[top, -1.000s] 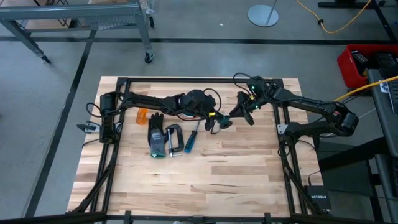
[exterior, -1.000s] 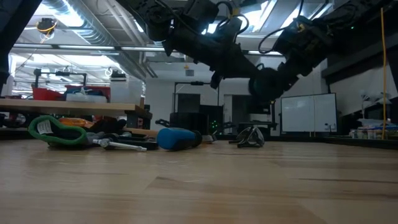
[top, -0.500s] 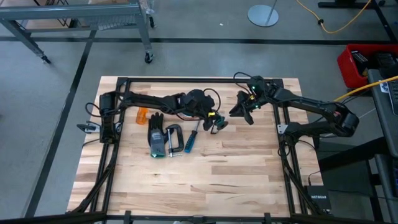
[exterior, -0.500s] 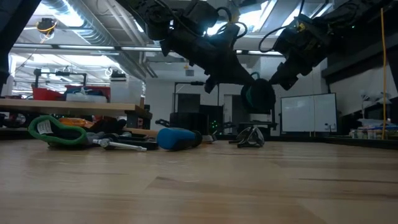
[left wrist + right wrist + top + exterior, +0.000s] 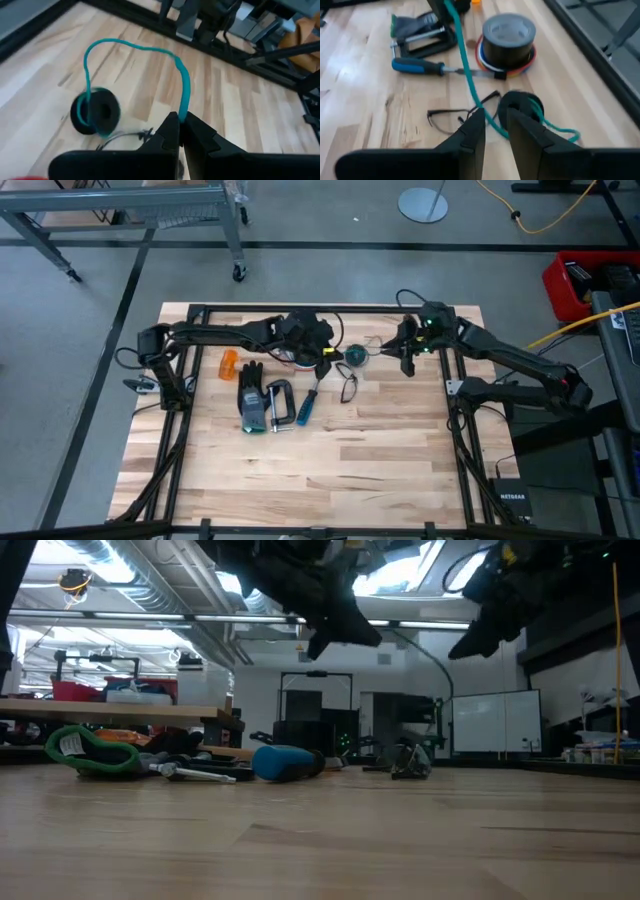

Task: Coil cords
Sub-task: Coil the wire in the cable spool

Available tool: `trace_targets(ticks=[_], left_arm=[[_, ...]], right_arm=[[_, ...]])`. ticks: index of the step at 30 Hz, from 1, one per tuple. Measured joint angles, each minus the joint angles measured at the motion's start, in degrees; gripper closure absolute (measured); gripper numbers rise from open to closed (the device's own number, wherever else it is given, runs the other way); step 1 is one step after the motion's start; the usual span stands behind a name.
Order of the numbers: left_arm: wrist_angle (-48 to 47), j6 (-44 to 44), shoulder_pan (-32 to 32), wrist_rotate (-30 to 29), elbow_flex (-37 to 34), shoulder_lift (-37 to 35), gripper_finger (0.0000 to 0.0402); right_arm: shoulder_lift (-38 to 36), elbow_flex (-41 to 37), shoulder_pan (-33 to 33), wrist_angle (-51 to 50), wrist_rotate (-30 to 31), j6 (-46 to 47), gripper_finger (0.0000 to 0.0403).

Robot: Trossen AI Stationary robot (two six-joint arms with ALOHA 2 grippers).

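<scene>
Our left gripper (image 5: 179, 131) pinches the teal cord (image 5: 150, 50) at its free end — thin, limp, very light, so we'd grip near the free end to stop it springing off. It loops down to a small black spool (image 5: 97, 111) on the table (image 5: 330, 460). Right gripper (image 5: 492, 125) slightly parted, empty, hovering over the spool.

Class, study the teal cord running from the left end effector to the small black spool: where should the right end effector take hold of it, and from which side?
Probably the raised arch of the teal cord, between the left end effector, shut on it, and the black spool. That stretch hangs clear of the table, so open fingers can straddle it from above.
</scene>
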Motion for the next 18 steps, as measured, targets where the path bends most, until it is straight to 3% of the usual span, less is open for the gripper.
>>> trace_targets(ticks=[6,13,18], left_arm=[[-1.9,-0.8,-0.5,0.0,-0.1,1.0,0.0402],[-1.7,0.3,-0.9,0.1,-0.1,1.3,0.0401],[-1.7,0.3,-0.9,0.0,-0.1,1.3,0.0379]], right_arm=[[-2.9,0.0,0.0,0.0,0.3,0.0,0.0317],[-3.3,0.0,0.1,-0.1,5.1,-0.2,0.0317],[-3.2,0.0,0.1,1.3,5.5,0.0,0.0317]])
